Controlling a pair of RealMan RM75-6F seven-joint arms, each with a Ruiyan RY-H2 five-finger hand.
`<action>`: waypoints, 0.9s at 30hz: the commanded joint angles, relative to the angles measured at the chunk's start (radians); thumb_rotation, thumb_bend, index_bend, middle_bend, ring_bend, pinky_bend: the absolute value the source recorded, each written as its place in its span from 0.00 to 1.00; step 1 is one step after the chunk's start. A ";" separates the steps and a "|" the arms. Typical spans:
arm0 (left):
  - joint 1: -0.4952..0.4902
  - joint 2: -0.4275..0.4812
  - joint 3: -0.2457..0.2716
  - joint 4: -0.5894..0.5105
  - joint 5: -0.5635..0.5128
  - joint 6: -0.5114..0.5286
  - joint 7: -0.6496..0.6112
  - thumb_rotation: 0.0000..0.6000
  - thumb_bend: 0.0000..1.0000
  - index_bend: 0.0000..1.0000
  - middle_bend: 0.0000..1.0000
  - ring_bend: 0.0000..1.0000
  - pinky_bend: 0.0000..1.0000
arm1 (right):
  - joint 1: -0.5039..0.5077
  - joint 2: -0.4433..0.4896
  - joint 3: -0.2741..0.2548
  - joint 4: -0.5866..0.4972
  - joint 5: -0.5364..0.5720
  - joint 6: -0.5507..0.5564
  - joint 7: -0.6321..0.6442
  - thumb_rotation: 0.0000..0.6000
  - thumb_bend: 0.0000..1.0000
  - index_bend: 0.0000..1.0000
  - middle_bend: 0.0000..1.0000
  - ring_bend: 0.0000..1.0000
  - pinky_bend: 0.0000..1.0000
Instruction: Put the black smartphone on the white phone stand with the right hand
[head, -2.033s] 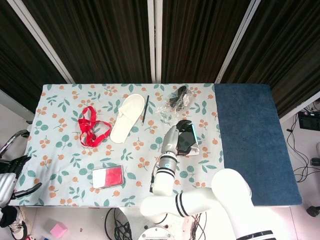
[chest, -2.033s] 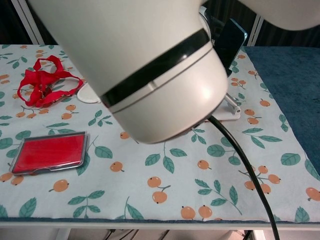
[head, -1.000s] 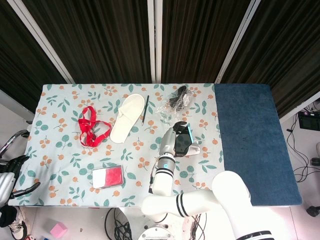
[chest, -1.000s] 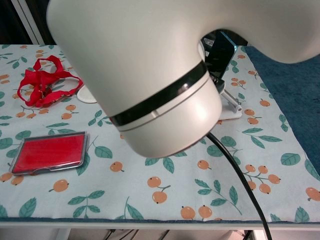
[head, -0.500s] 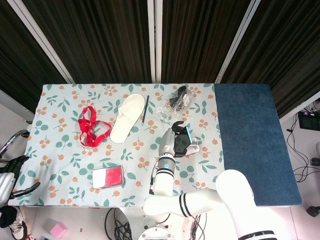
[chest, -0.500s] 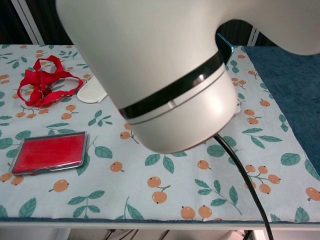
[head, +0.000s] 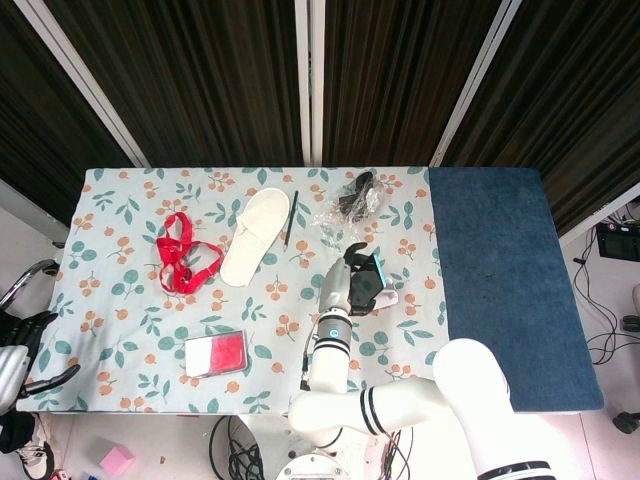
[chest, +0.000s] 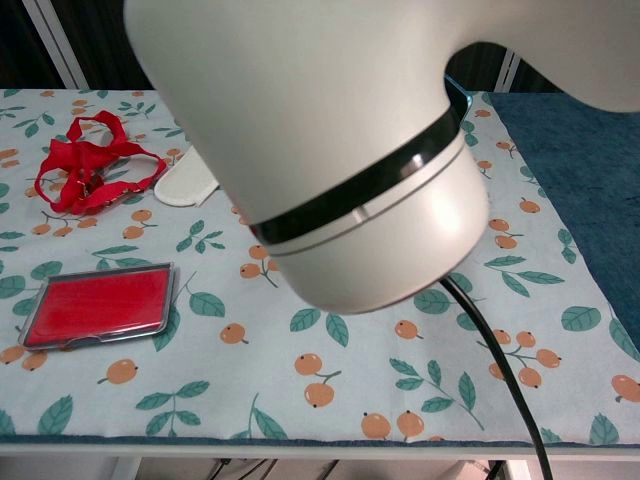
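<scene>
**Black phone held over the white stand**

Black phone (head: 366, 281) sits in the right hand (head: 352, 278), fingers clamped on it, near the middle of the worktop (head: 130, 300), touching or just above the stand (head: 388, 298); contact is hard to make out. A red-filled clear case (chest: 97, 303) lies near the front edge. The chest view is partly blocked by the arm. The left hand (head: 22, 345) hangs off the left edge, fingers apart.

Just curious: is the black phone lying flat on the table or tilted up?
Tilted up: the black smartphone stands on edge in the right hand above the white phone stand.
</scene>
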 joint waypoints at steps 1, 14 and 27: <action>0.001 0.000 0.000 0.000 0.000 0.001 0.000 0.18 0.00 0.09 0.06 0.07 0.22 | -0.002 0.000 -0.001 0.000 0.000 -0.002 0.001 1.00 0.34 0.67 0.45 0.40 0.15; 0.002 0.001 0.001 0.000 -0.002 -0.003 0.000 0.17 0.00 0.09 0.06 0.07 0.22 | -0.008 0.010 -0.005 -0.010 0.009 -0.004 -0.008 1.00 0.33 0.47 0.32 0.23 0.07; -0.001 0.006 0.003 -0.006 -0.006 -0.017 0.001 0.19 0.00 0.09 0.06 0.07 0.22 | -0.011 0.017 0.000 -0.022 0.021 0.011 -0.006 1.00 0.30 0.00 0.01 0.00 0.00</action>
